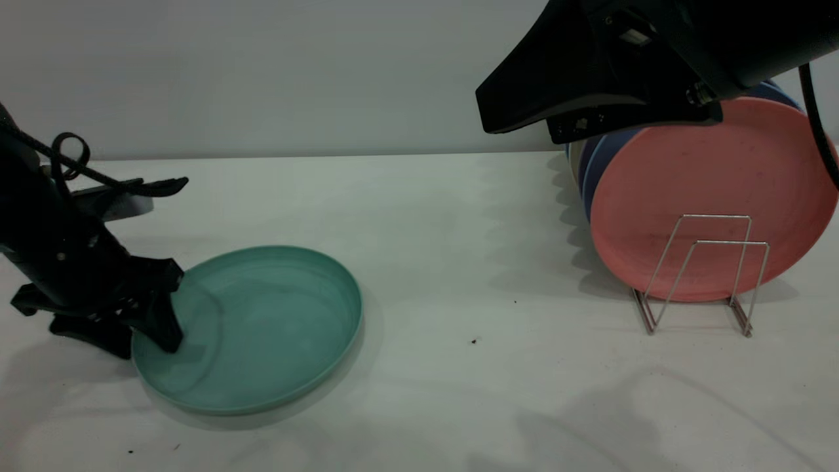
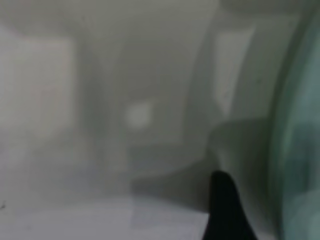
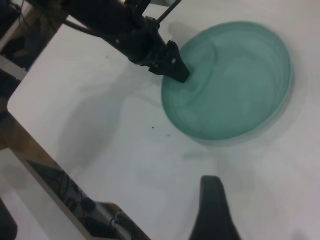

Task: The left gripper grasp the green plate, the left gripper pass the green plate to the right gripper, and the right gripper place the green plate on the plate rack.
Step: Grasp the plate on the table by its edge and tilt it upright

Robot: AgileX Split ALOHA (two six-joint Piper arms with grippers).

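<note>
While the green plate [image 1: 262,328] lies flat on the table [image 1: 459,262], well to the left of the rack [image 1: 704,275], the left gripper [image 1: 147,328] is right down at its near-left rim, one finger inside the dish and one outside, straddling the edge. It has not clamped yet. So the grasp is only being set up; lift, handover and racking all look still ahead. The right gripper [image 1: 518,115] hangs high above the rack, beside the pink plate [image 1: 708,196] and blue ones, fingers apart, holding nothing.
</note>
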